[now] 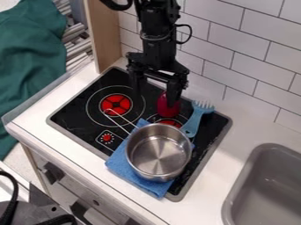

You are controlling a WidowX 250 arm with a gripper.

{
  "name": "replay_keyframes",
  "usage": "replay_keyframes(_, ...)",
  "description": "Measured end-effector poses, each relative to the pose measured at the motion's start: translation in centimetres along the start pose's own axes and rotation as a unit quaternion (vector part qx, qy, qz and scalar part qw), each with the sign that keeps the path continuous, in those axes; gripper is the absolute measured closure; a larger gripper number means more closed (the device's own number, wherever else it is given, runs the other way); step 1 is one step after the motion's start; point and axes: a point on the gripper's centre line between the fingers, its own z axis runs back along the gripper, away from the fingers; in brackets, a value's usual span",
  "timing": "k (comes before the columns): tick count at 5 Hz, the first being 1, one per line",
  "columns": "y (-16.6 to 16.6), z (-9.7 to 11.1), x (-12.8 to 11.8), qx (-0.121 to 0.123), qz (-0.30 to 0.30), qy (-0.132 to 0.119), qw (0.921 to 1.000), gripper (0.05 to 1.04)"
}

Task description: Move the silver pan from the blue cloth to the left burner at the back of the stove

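1. The gripper [156,93] hangs from the top centre of the frame over the back of the stove [69,124], its jaws wide apart.
2. The red thing [168,108], just above the middle of the frame, is upright on the stove beneath the right-hand jaw in the frame. That jaw overlaps it in the view; it is hard to tell whether they touch.
3. Right of the red thing lies a blue fork [196,117], tines toward the top of the frame, handle end near the pot [159,154].
4. The pot is upright and looks hollow, just below the centre, its thin handle pointing to the upper left. It sits on a blue cloth [120,165] that reaches the stove's near edge.
5. Left of the red thing is a red burner [116,103], with a red knob [106,138] below it in the frame.
6. A white counter [235,132] surrounds the stove; a grey sink [264,193] is at lower right, and white tiles [250,66] fill the upper right.
7. A green cloth [29,57] hangs at upper left, beside a wooden panel [104,33].
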Motion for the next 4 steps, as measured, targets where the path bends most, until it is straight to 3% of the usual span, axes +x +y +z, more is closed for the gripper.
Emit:
replay_keyframes(1, 0.0, -1.0, -0.7, -0.001, 0.004, 0.018, 0.9998, 0.079)
replay_keyframes(2, -1.8, -1.7, -3.9, -0.007, 0.012, 0.029, 0.9995, 0.079)
replay_keyframes(4, -5.3, -0.7, -6.7, 0.000, -0.009, 0.011, 0.9999, 0.079)
